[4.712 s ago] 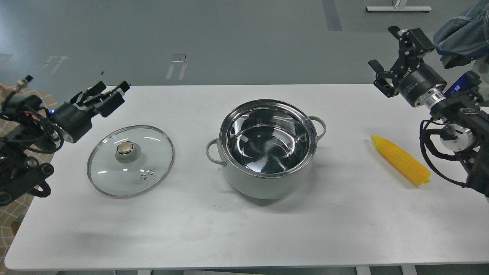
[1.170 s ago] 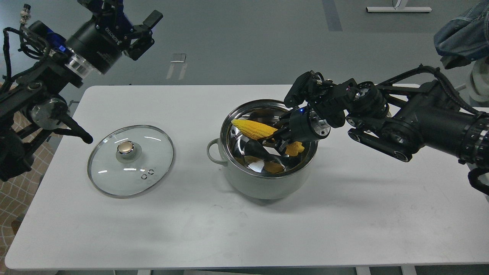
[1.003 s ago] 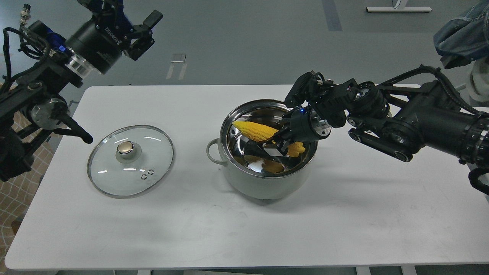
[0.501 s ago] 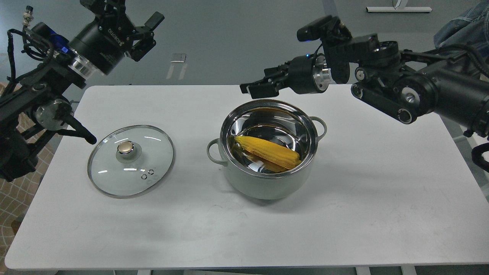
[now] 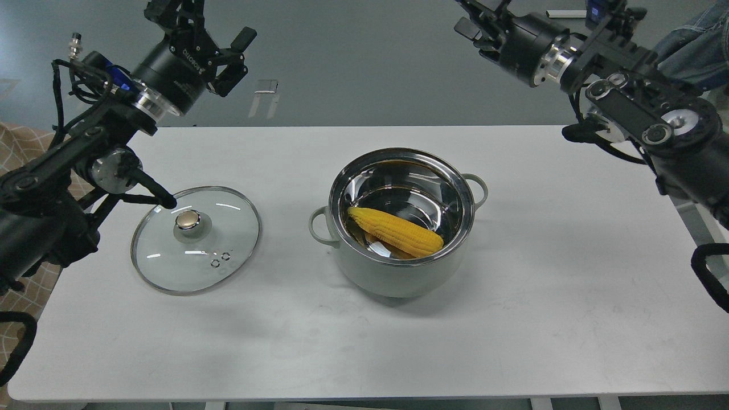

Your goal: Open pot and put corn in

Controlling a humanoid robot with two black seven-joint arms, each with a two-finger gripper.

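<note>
Well below right hand (image 5: 475, 20), corn (image 5: 394, 232)

A lab or test hall: a plain white table (image 5: 512, 319) stands on a bare grey floor (image 5: 353, 62) with tape marks (image 5: 263, 97), flanked by two black robot arms.

The pot (image 5: 398, 250) stands open at the middle of the counter (image 5: 512, 319), so its mouth is reachable from above. The glass lid (image 5: 195, 239) lies flat at its left, well apart. Both tools are high, away from the counter.
</note>
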